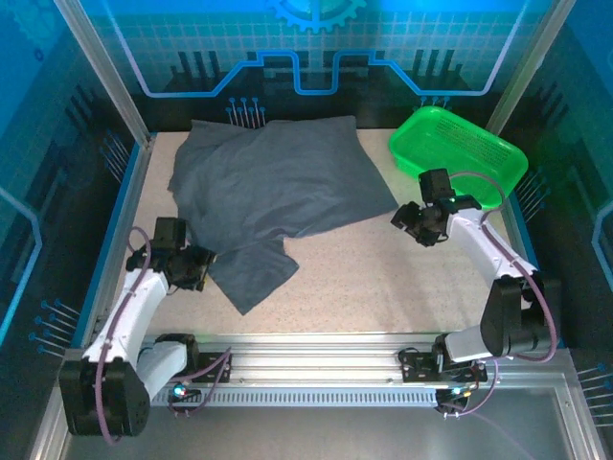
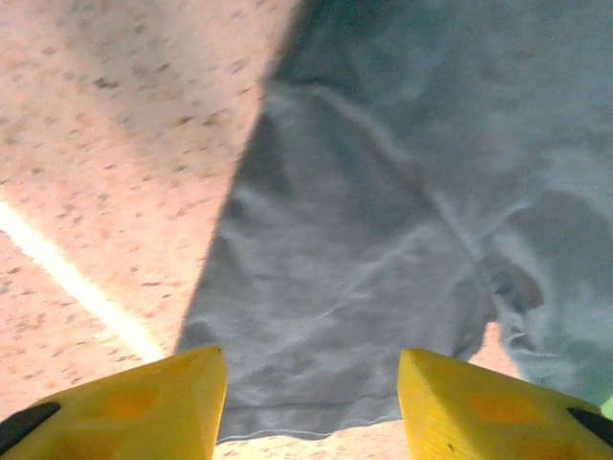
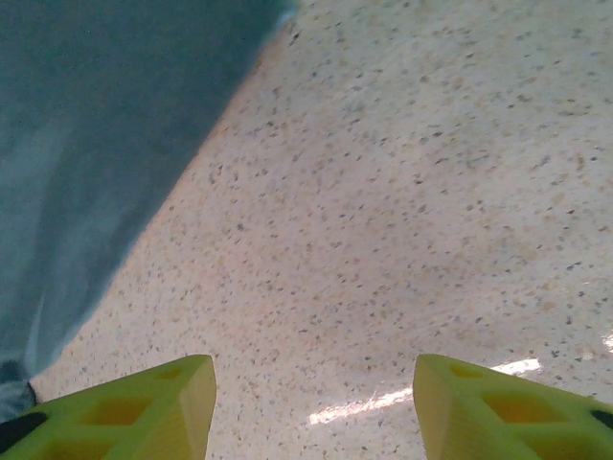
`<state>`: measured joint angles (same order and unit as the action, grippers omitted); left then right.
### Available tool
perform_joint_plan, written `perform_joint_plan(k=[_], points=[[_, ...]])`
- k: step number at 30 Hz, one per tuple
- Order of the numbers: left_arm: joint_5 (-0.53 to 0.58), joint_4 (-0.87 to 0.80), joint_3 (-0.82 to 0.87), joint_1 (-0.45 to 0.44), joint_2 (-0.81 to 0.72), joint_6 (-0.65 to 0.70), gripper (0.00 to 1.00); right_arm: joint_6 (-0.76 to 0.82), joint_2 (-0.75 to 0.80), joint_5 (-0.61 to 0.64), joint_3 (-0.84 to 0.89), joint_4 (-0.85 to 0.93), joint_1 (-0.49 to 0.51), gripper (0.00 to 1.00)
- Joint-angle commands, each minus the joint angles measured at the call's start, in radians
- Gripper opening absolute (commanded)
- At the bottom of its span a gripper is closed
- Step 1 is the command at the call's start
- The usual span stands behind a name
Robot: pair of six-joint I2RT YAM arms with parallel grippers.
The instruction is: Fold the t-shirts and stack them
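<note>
Grey t-shirt (image 1: 278, 187), one; green basket (image 1: 474, 153), one.

We look down from above and behind the arm bases onto the whole pale speckled surface (image 1: 383, 278), with the far wall at the top. Our left wrist camera sits close over the surface, facing past the left gripper (image 2: 311, 362) onto the hem of the dark slate-grey cloth t-shirt (image 2: 383, 220). Our right wrist camera, just as near, looks past the right gripper (image 3: 313, 364) at bare surface, with the same shirt's edge at its left. All three views share shirt and surface.
</note>
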<state>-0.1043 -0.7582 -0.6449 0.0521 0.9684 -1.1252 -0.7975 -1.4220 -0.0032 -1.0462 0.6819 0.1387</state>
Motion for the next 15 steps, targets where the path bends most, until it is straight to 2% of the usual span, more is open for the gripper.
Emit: perform_joint_plan(k=[1,3,11,15], points=[[-0.051,-0.065,0.066,-0.024,-0.028,-0.028,0.49,0.048,0.008,-0.002,0.020,0.016,0.034,0.56],[-0.072,-0.054,0.079,-0.066,-0.011,-0.078,0.48,0.061,-0.004,-0.004,0.007,0.018,0.049,0.56],[-0.044,0.048,0.053,-0.351,0.187,-0.279,0.52,0.093,-0.073,-0.018,-0.042,0.007,0.058,0.55],[-0.007,0.012,0.002,-0.408,0.320,-0.277,0.51,0.095,-0.084,-0.018,-0.064,0.007,0.058,0.55]])
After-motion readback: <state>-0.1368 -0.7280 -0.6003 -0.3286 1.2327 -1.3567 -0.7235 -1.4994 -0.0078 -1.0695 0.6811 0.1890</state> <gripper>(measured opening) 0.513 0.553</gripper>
